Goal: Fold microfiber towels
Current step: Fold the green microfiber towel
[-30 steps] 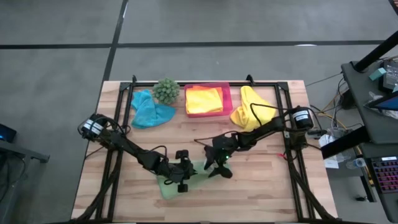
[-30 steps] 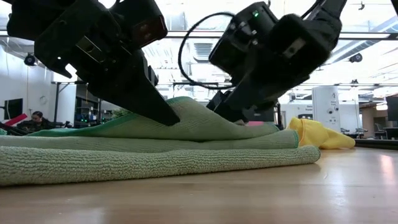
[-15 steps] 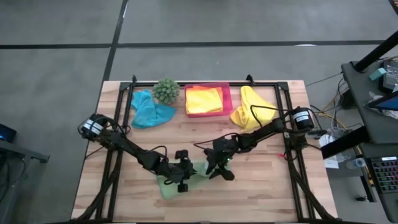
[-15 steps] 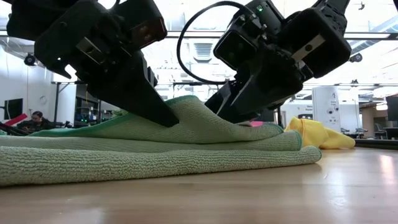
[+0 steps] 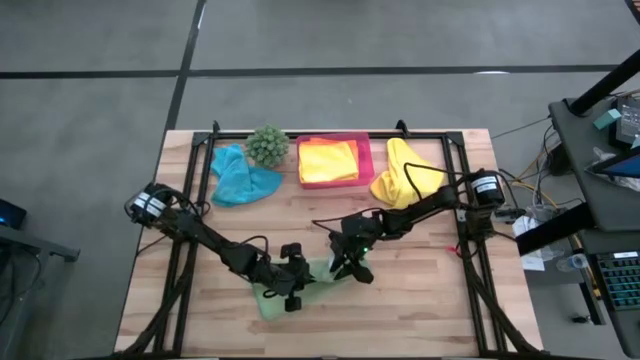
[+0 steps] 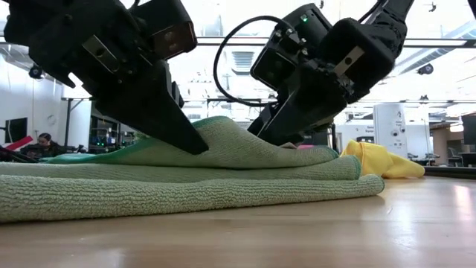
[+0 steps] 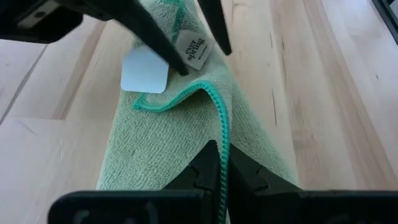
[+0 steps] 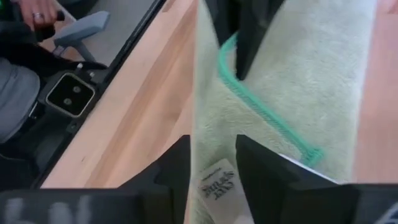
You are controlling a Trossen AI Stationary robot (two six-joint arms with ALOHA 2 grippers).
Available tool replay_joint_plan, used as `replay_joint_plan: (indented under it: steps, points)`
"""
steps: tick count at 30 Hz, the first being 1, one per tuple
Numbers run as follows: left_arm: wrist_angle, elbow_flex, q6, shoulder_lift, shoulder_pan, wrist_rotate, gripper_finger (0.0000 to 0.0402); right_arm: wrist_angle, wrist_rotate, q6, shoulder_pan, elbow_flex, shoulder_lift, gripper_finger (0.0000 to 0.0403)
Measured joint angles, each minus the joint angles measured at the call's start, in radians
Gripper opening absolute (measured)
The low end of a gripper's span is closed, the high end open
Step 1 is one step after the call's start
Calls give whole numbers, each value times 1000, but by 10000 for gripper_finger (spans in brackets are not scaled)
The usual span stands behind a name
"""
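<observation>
Both grippers meet on the light green towel at the table's near edge, left gripper fingers pinched on its teal hem, right gripper fingers straddling the tagged corner opposite.

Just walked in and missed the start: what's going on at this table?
Both arms are working on the light green towel at the table's front middle. The left end effector is shut on its teal-stitched edge, and the right end effector is open around the edge by the label. A teal towel and a yellow towel lie unfolded at the back, beside a pink tray holding folded ones.
</observation>
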Motion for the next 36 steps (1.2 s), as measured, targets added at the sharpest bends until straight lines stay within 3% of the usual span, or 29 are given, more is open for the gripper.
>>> replay_joint_plan:
  steps: [8,13,18,36]
  points:
    - [7,0,-25,14,-4,2,0,-1,12,15,-22,0,-22,191]
    - [53,-1,-52,64,-13,27,0,-55,134,-9,-23,0,-50,215]
    - [61,0,-51,66,-12,31,0,-91,228,-28,-23,0,-63,221]
    - [64,0,-52,66,-7,26,0,-31,228,-83,41,1,-11,219]
